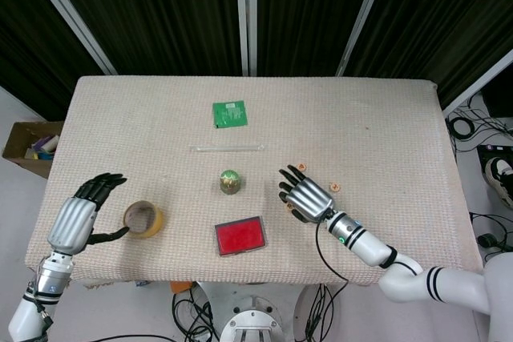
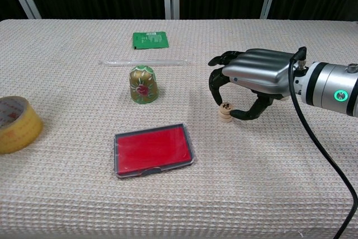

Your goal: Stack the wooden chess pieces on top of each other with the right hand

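Observation:
In the chest view a round wooden chess piece (image 2: pixel 226 106) lies on top of a stack of two others on the cloth-covered table (image 2: pixel 279 183). My right hand (image 2: pixel 254 76) arches over the stack, a fingertip and the thumb pinching the upper piece. In the head view the right hand (image 1: pixel 307 196) hides that stack. Two more wooden pieces lie loose, one just beyond the hand (image 1: pixel 302 167) and one to its right (image 1: pixel 334 187). My left hand (image 1: pixel 76 218) rests open at the table's front left, holding nothing.
A green-gold bell-shaped ornament (image 2: pixel 144 84) stands left of the right hand. A red flat case (image 2: pixel 154 149) lies in front of it. A clear rod (image 2: pixel 144 62) and a green packet (image 2: pixel 150 40) lie further back. A tape roll (image 2: pixel 17 124) sits by the left hand.

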